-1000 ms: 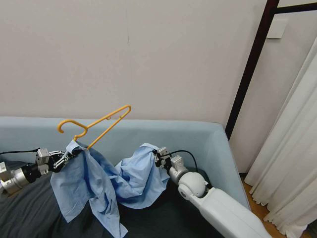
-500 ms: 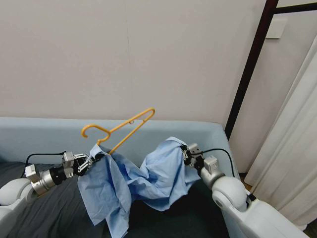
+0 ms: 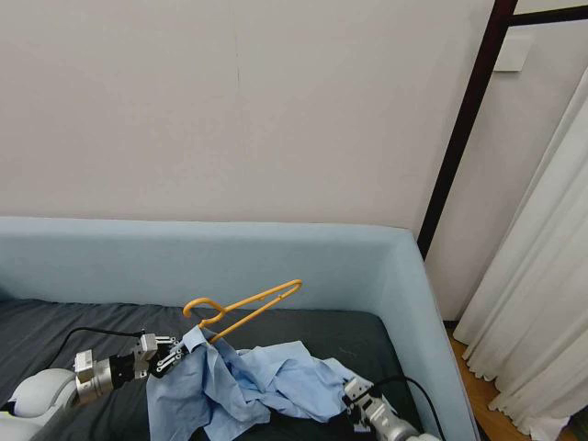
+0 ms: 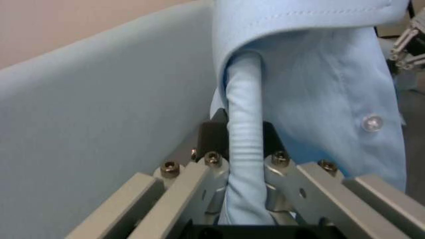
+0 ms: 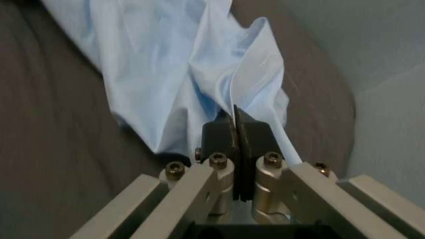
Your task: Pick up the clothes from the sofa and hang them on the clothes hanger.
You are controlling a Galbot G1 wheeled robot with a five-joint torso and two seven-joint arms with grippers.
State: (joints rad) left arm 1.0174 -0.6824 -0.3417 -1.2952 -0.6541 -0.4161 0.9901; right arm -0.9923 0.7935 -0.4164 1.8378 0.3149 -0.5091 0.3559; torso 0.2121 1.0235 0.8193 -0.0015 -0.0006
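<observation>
Head view shows the blue shirt (image 3: 276, 395) low on the sofa (image 3: 276, 253). It lies in a crumpled heap on the dark seat cushion (image 3: 55, 322), and its left end is lifted a little above the seat. An orange hanger (image 3: 246, 305) rises from this lifted end. Its hook and one arm stand free above the cloth, tilted up to the right, and the lower part goes into the fabric.

The left gripper (image 3: 181, 347) is at this lifted end, just beside the hook. In the left wrist view its fingers (image 4: 212, 144) are closed tight on the hanger's other arm, covered by the shirt (image 4: 312, 74), which runs as a thick tube between them. A small clear button (image 4: 371, 122) sits on the cloth next to it, and the pale blue back of the sofa (image 4: 99, 109) is close behind.

The right gripper (image 3: 354, 402) is at the other end of the shirt, low near the seat. In the right wrist view its black pads (image 5: 219, 133) are pressed together on a thin fold of the shirt (image 5: 172, 59), and the rest of the cloth spreads away from them over the dark cushion (image 5: 53, 149).

A plain wall (image 3: 230, 110) is behind the sofa, and a white curtain (image 3: 542, 303) hangs on the right.
</observation>
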